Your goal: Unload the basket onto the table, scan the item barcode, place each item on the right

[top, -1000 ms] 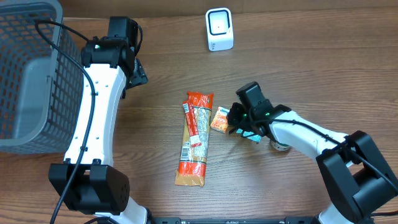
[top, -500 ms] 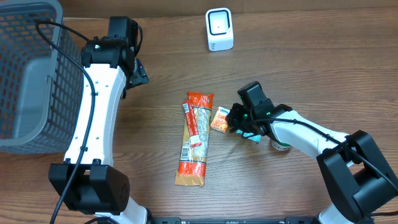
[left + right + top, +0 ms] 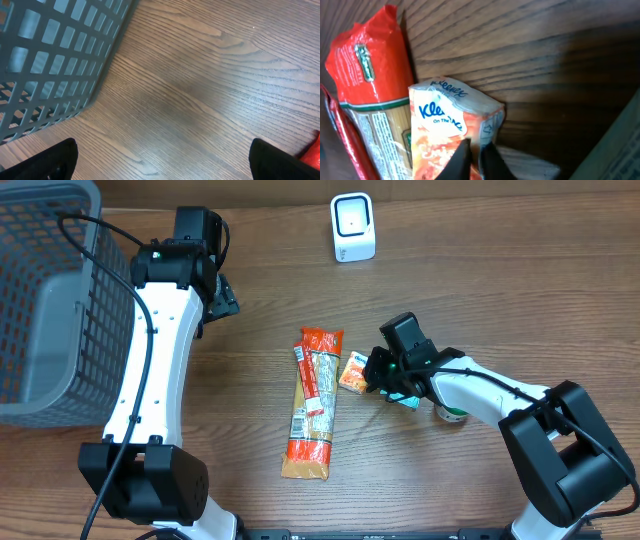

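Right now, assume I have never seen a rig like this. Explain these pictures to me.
Two robot arms, the left arm and the right arm, work at a wooden table. One picture looks down from overhead; the other two come from a camera on each wrist. On the table are a long pasta packet, a small tissue pack, a white scanner and a grey basket. The left fingers stand wide open over bare wood beside the basket. The right fingers are shut, pinching the tissue pack's edge.

Mock shop checkout, barcode scanner [image 3: 353,226], grey basket [image 3: 40,300], wooden table [image 3: 500,300]
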